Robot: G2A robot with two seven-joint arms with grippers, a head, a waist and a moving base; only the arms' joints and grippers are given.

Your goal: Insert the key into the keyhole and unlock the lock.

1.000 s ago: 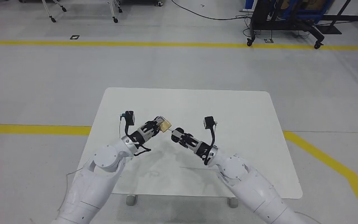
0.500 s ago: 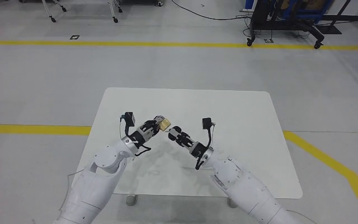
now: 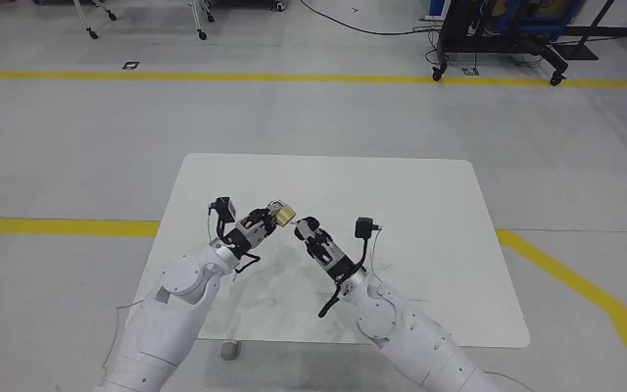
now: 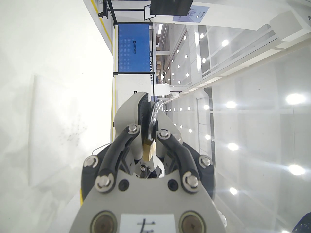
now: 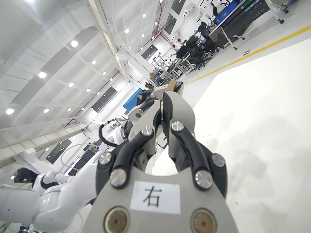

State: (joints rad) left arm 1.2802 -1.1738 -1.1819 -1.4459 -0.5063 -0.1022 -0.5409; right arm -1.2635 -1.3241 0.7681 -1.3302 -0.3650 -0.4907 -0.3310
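Left claw [image 3: 272, 218]: closed on the lock [image 3: 285, 213], a small brass padlock pinched between both pads and held up off the counter [image 3: 421, 196], above its left-centre part. Brass end is turned toward the other arm (presumably so the keyhole faces the key); the keyhole itself cannot be made out.

Key [image 5: 161, 109]: thin metal blade, seen edge-on, clamped flat between the pads, likely so it will not twist loose when turned; its tip sticks out past the fingers toward the lock.

Right claw [image 3: 305, 228]: closed on the key, raised above the counter, tip just beside the lock; whether key and lock touch cannot be told. In the right wrist view brass shows just past the fingertips, so the two look roughly lined up. Judged step: final approach for insertion, turn not yet made.

Surroundings: yellow floor line [image 3: 294, 76] beyond the counter; black wheeled frame [image 3: 500, 39] at the room's far right. In the way: no object seen between key and lock; each claw's own broad fingers crowd the gap and hide the keyhole.
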